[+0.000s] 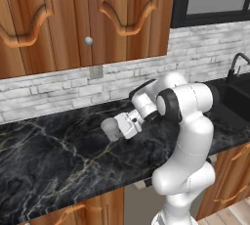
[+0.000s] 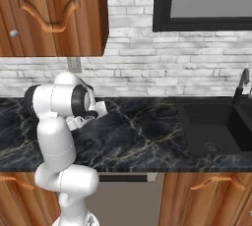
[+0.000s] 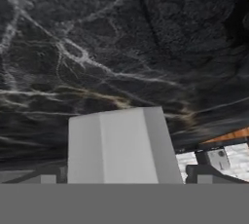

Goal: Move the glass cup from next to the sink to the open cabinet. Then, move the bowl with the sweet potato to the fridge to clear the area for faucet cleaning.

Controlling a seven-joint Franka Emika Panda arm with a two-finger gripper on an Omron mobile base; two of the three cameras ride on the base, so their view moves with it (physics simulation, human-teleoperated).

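The glass cup is a small greyish-white tumbler, and my gripper is shut on it, holding it lying sideways just above the black marble counter. In the hand view the glass cup sits between the dark fingertips, with the veined counter behind it. Far off to the right lies the black sink, with the dark faucet behind it. The open cabinet, the bowl, the sweet potato and the fridge are out of view.
Closed reddish-brown wall cabinets with curved handles hang above a white brick backsplash. A dark-framed window sits over the sink. Lower cabinets run under the counter's front edge.
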